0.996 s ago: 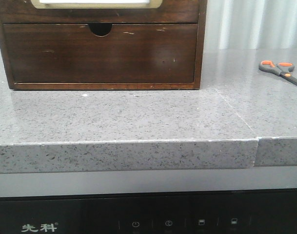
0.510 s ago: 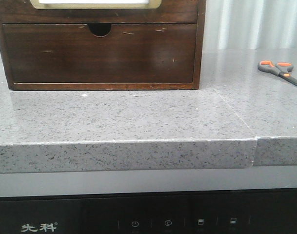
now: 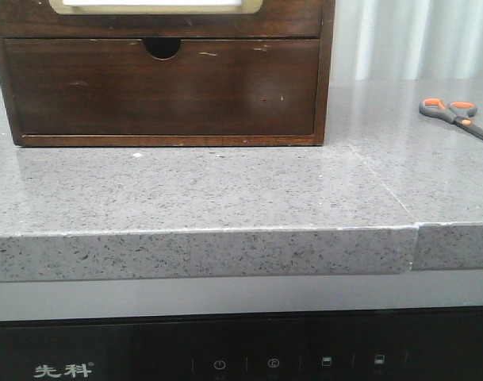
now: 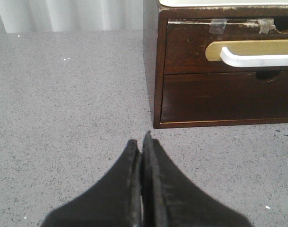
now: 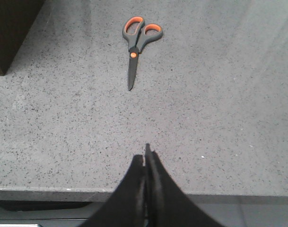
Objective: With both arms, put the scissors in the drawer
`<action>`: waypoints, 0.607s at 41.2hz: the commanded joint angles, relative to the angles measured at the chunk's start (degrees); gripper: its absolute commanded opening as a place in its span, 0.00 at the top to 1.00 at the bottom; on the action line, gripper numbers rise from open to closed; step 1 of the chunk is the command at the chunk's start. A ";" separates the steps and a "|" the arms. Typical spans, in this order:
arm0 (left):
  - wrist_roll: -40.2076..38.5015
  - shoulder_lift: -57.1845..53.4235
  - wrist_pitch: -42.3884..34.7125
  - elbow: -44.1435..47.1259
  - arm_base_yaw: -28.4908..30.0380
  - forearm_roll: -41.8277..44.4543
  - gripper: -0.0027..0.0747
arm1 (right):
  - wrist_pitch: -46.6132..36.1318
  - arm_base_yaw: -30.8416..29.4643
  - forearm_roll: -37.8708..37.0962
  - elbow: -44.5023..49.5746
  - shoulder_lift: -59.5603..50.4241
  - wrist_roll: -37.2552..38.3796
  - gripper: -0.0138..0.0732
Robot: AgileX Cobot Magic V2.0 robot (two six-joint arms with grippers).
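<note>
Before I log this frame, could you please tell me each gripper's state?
Left gripper: closed, holding nothing.
Right gripper: closed, holding nothing.

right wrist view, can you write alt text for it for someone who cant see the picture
Small scissors with orange-and-grey handle loops lie closed and flat on a speckled grey countertop, blades pointing toward the camera. The right gripper, black fingers pressed together, sits well short of them near the counter's front edge, holding nothing.

Open counter (image 5: 219, 94) surrounds the scissors (image 5: 138, 40); the cabinet (image 3: 162, 79) stands well apart.
</note>
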 commanded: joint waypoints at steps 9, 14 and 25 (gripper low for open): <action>-0.49 1.39 -4.33 -1.30 -0.47 -1.05 0.94 | -3.40 -0.39 -1.36 -1.87 0.81 -0.01 0.79; -0.49 1.39 -4.33 -1.30 -0.47 -1.05 0.64 | -3.40 -0.39 -1.36 -1.87 0.81 -0.01 0.46; -0.49 1.39 -5.01 -1.30 -0.47 -2.74 0.17 | -3.61 -0.39 -1.55 -1.87 0.81 -0.01 0.18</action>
